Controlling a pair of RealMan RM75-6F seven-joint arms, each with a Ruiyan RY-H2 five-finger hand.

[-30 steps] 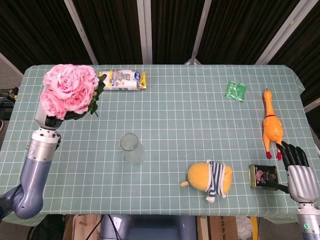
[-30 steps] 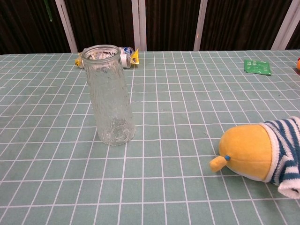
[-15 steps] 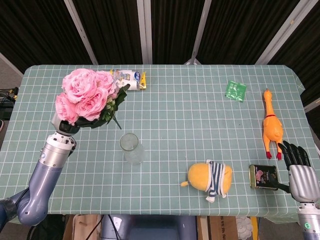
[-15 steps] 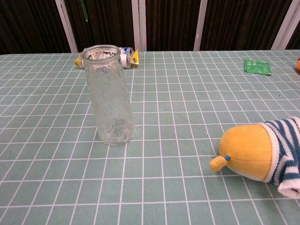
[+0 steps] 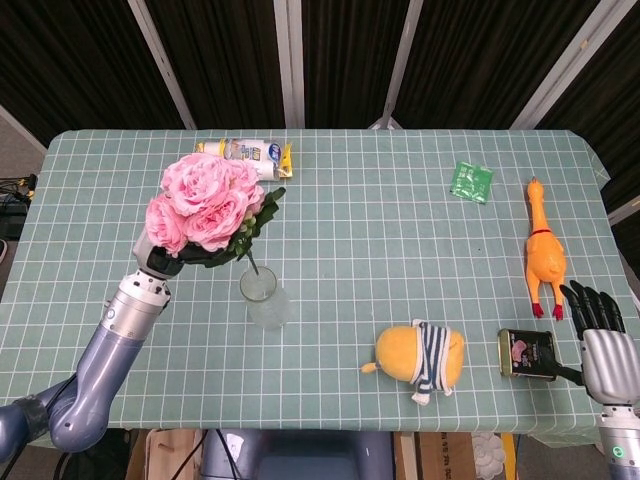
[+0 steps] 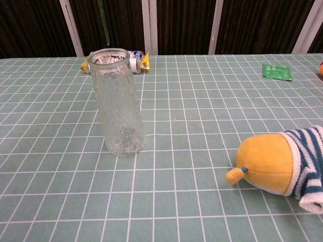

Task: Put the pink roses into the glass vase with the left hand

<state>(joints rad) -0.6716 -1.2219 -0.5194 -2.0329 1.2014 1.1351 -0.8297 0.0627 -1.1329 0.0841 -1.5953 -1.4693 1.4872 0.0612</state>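
My left hand [image 5: 160, 261] holds a bunch of pink roses [image 5: 205, 203] in the air, left of and above the glass vase [image 5: 263, 297]. The green stem [image 5: 253, 262] points down toward the vase's open mouth. In the chest view the stem tip [image 6: 103, 22] hangs just above the rim of the upright, empty vase [image 6: 117, 103]; the hand itself is out of that view. My right hand [image 5: 597, 335] hovers open above the table's front right edge, beside a small tin [image 5: 527, 353], holding nothing.
A yellow plush toy in a striped shirt [image 5: 420, 357] lies right of the vase. A rubber chicken [image 5: 543, 250] and a green packet [image 5: 470, 181] sit at the right. A snack packet [image 5: 245, 153] lies at the back behind the roses.
My left hand has carried the roses rightward and toward the vase; the stem now hangs near the vase mouth. The right hand has barely shifted.
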